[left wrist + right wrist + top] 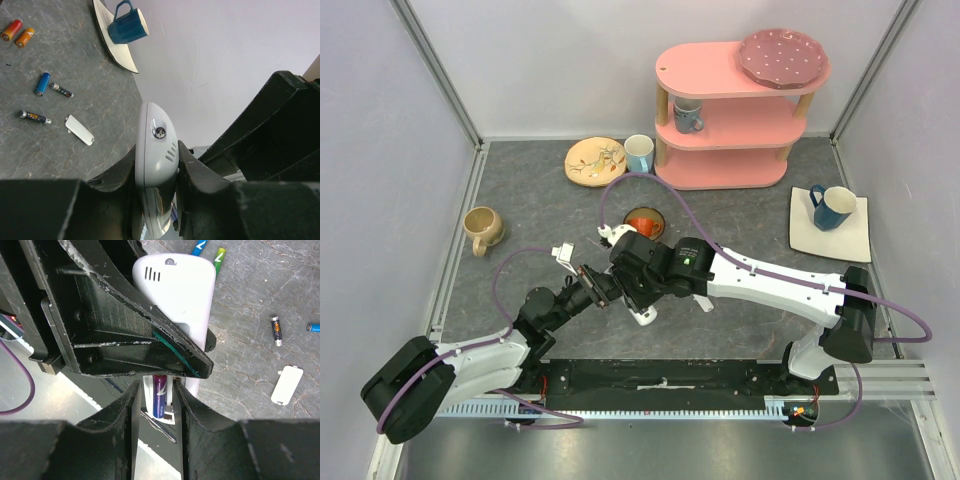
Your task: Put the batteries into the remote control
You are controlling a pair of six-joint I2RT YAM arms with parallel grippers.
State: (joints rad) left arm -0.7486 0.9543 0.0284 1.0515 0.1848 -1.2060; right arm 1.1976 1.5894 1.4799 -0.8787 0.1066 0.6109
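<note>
Remote control, a slim white plastic handset [155, 125], sits clamped in my left gripper [157, 156]. My right gripper [156, 390] straddles a purple cylindrical battery [161, 392] in the handset's open bay; I cannot tell if it grips. Loose batteries [42, 84] and the white plastic cover [79, 130] lie beyond, so loading seems part-done.

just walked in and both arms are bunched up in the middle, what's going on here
The left arm's fingers are clamped on the front and back of the slim white plastic remote control. The right arm's fingers straddle its open back, where a purple cylindrical battery sits; whether it is fully seated cannot be told. The small white battery cover and several loose batteries lie on the grey table.
</note>
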